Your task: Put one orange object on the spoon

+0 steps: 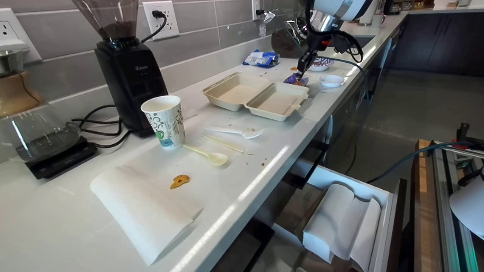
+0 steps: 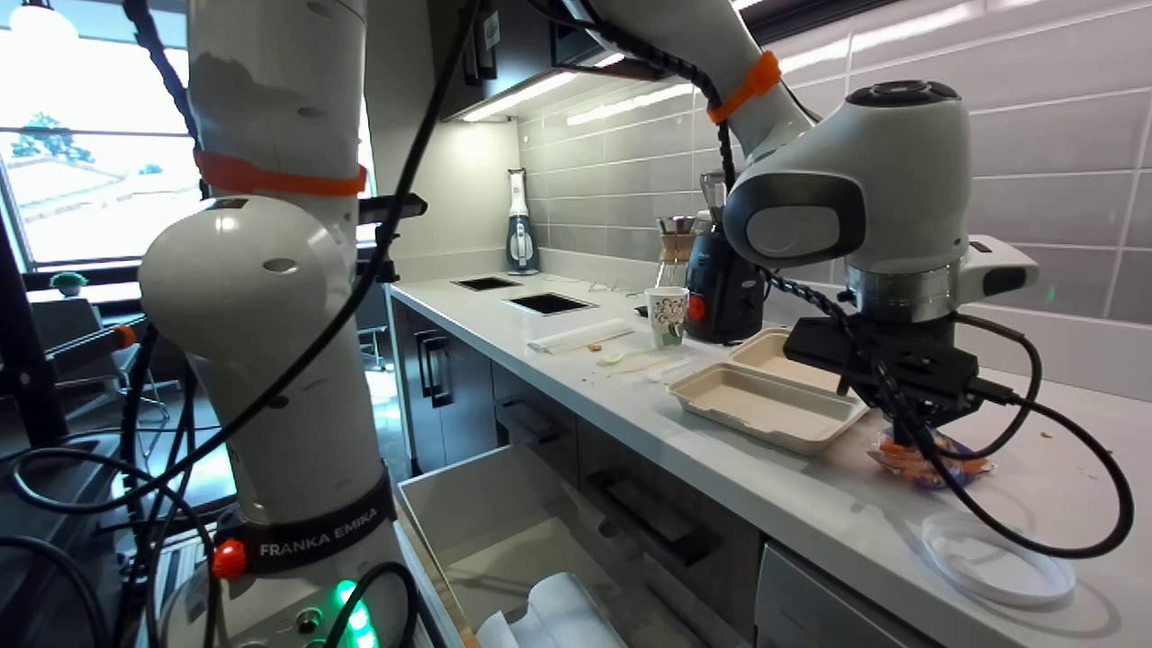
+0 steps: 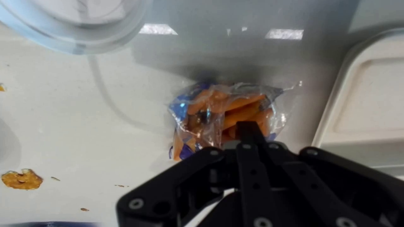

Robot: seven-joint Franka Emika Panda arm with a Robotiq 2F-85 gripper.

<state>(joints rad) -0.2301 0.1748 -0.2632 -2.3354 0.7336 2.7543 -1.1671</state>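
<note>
At a clear bag (image 3: 209, 121) of orange pieces (image 3: 236, 116), the gripper (image 3: 247, 126) looks closed; whether it grips anything is hidden. A pale spoon (image 1: 214, 156) lies beside a cup (image 1: 165, 121).

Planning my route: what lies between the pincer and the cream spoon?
In an exterior view, going from the pincer to the spoon: open takeout box, white utensil, thin pale stick.

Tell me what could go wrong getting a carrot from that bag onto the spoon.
The gripper is down at the plastic bag, which could snag and get dragged along. A carrot might drop into the open takeout box, which lies between bag and spoon. The spoon looks narrow, so the carrot could roll off.
</note>
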